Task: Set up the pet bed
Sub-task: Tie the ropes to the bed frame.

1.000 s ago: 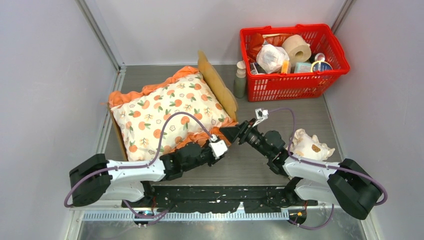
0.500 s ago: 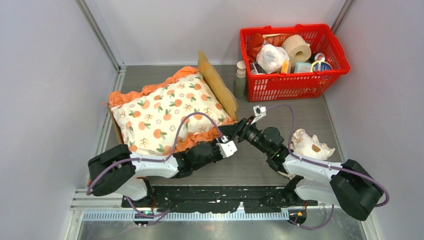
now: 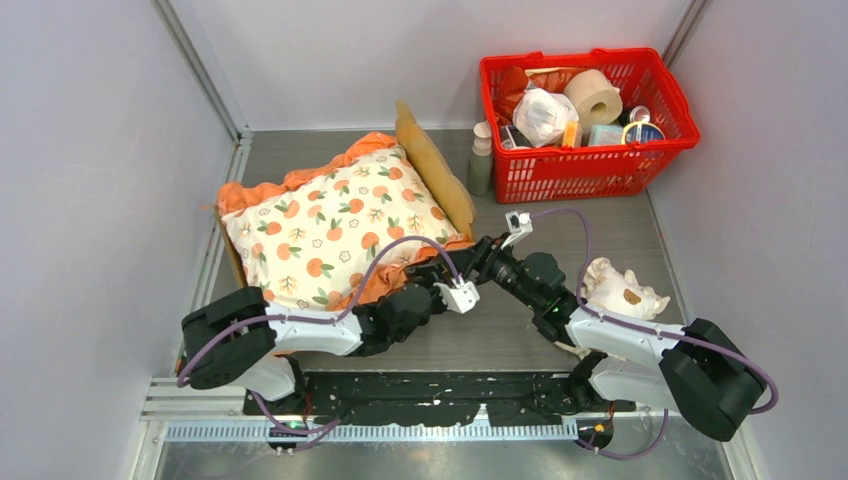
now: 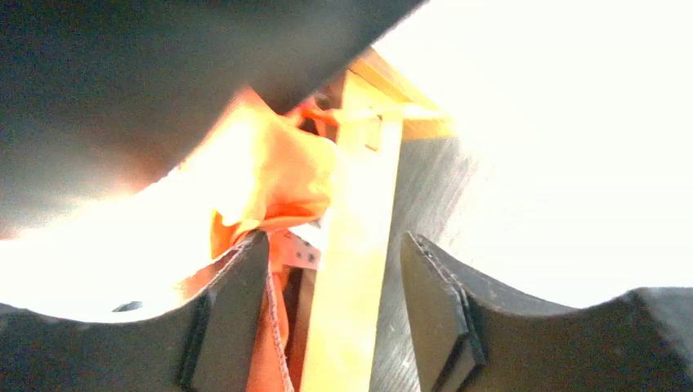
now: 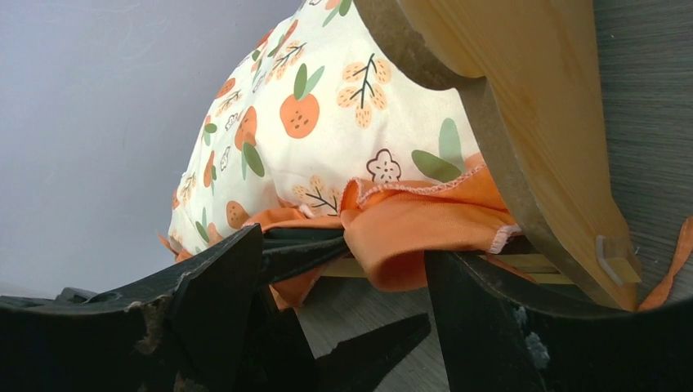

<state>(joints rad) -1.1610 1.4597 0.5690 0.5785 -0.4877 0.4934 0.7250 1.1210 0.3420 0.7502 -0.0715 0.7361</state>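
The pet bed (image 3: 437,168) sits ahead and to the left of both grippers, its wavy headboard standing on the side nearer the right arm, and the orange-print cushion (image 3: 330,225) already fills the frame. The left gripper (image 4: 333,238) is at the bed's near corner with its jaws apart. They straddle the light-wood side rail (image 4: 353,269) without clamping it, and orange ruffle (image 4: 270,175) bunches just ahead of its left finger. Right beside it, the right gripper (image 5: 343,245) faces the same corner, its jaws also spread wide. A fold of ruffle hangs between them and the headboard rises just to its right, but it holds nothing. The step in hand looks like seating the cushion and tucking its frill at this corner. The small plush toy (image 3: 620,290) lies on the table behind the right gripper, beside that arm, well apart from the bed. Next, the right arm probably has to back out, turn to the toy, pinch it gently and lay it against the headboard. The red basket (image 3: 590,172) stands far ahead on the right.
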